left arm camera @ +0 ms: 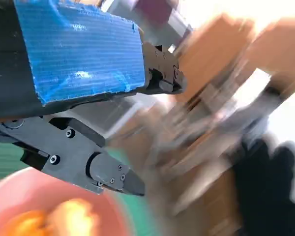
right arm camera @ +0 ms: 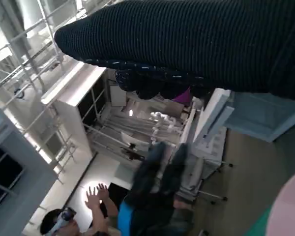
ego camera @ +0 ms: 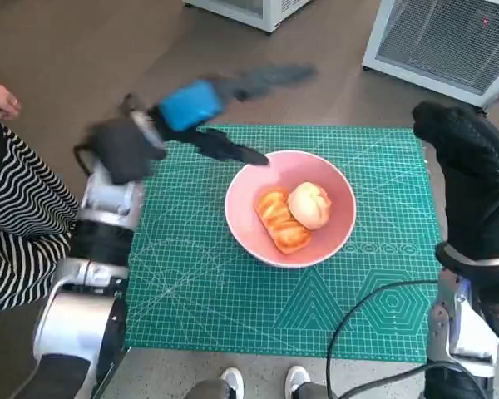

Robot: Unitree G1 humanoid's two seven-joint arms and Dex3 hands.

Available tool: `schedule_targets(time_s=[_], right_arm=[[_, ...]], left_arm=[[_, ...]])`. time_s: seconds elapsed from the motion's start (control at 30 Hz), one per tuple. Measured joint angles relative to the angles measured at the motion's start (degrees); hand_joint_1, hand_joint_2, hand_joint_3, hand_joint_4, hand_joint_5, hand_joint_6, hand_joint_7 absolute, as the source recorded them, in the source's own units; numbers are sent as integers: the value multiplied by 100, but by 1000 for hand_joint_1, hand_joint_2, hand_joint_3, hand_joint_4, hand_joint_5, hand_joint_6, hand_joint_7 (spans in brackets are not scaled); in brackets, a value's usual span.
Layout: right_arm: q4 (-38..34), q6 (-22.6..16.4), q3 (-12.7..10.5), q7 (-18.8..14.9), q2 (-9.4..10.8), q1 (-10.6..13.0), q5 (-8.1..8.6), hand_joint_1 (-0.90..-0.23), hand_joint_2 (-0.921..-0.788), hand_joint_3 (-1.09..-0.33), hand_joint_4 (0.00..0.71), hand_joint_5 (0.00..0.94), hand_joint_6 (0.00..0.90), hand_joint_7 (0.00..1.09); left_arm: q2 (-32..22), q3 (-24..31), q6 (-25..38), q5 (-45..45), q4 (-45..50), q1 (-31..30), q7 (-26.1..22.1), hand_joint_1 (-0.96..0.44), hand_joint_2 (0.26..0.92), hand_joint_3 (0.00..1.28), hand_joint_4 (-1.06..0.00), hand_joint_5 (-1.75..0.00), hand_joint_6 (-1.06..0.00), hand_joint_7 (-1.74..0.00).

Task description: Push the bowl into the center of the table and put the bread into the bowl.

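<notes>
The pink bowl (ego camera: 337, 237) stands near the middle of the green mat (ego camera: 191, 274). Inside it lie an orange-brown bread loaf (ego camera: 281, 221) and a round bun (ego camera: 309, 205). My left hand (ego camera: 195, 104), blurred by motion, hovers over the mat's far left side with its fingers apart and holds nothing; one black finger (ego camera: 233, 151) points at the bowl's far-left rim. The left wrist view shows the bowl (left arm camera: 19, 196) and blurred bread (left arm camera: 64, 221) below those fingers (left arm camera: 108, 177). My gloved right hand (ego camera: 461, 141) is raised at the mat's right edge, empty.
A person in a striped garment (ego camera: 17, 216) sits at the left of the table. White appliances (ego camera: 449, 37) stand on the floor beyond it. A black cable (ego camera: 358, 332) loops over the mat's near right corner. Shoes (ego camera: 266, 381) show at the near edge.
</notes>
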State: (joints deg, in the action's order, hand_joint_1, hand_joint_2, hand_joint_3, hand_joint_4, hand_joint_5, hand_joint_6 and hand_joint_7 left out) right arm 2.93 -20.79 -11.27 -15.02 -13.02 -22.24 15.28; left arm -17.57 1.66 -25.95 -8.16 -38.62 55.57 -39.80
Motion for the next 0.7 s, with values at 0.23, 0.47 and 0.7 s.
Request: schedule_targets(time_s=[0.23,0.47,0.7], right_arm=[[21,125,110,204,46,-224,-223,-743,-921,-754,156,8,22,564],[-125,135,250,313,141,-546,-423,-739,-921,-741,162,9,41,569],[-464,83,275,335,187,-792,-449,-741,-921,-726,163,7,59,572]], left_arm=[[301,373,364,-555,1248,-785,605,-694,921,606,-191,-30,-8,-626],[752,466,870,-1125,2159,-1404,936,-716,921,598,-124,-4,0,-478],[1048,487,1044,-1392,2593,-1853,1045,-751,921,481,-119,-3,1,-401]])
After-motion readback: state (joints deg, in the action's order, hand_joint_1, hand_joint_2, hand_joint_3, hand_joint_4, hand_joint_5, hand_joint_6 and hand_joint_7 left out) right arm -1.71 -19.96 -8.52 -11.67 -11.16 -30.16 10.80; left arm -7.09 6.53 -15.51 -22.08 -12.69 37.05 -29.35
